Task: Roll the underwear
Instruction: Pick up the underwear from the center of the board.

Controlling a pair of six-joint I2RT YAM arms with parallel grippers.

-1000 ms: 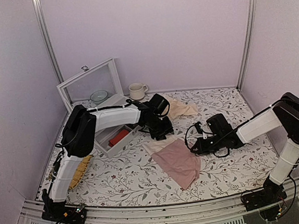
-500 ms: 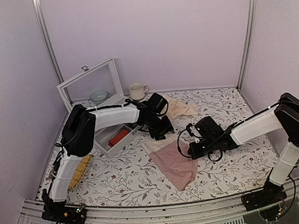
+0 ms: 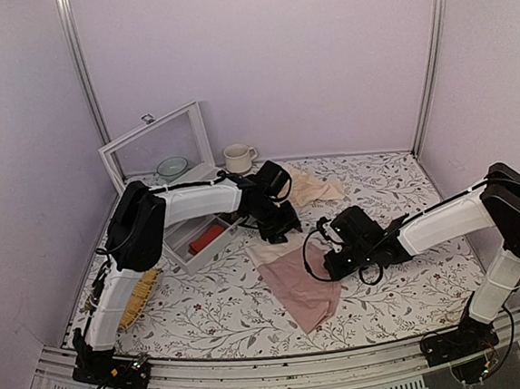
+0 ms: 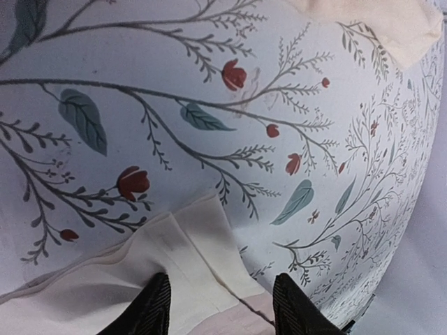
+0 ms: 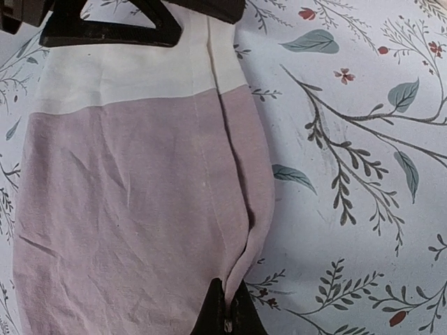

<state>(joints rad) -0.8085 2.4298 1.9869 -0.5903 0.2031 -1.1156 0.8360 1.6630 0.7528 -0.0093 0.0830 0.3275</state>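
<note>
The underwear (image 3: pixel 297 282) lies flat in the middle of the table, dusty pink with a cream waistband (image 3: pixel 267 251) at its far end. My left gripper (image 3: pixel 279 233) hovers over that waistband's far corner (image 4: pixel 188 244). In the left wrist view the left gripper (image 4: pixel 222 299) is open, its fingers straddling the band without pinching it. My right gripper (image 3: pixel 327 269) is at the garment's right side. The right wrist view shows the right gripper (image 5: pixel 229 319) shut on a raised fold of the pink fabric (image 5: pixel 140 209) along its right edge.
A plain beige cloth (image 3: pixel 316 188) lies behind the left gripper. A white box (image 3: pixel 185 256) with a raised glass lid (image 3: pixel 157 147) holds a red bundle (image 3: pixel 207 238). A mug (image 3: pixel 237 158) and a bowl (image 3: pixel 173 167) stand at the back. A yellow item (image 3: pixel 140 296) lies at the left.
My right gripper has moved left, drawing the underwear's right edge inward so the garment looks narrower. The left gripper has stayed over the waistband and its jaws have widened a little.
</note>
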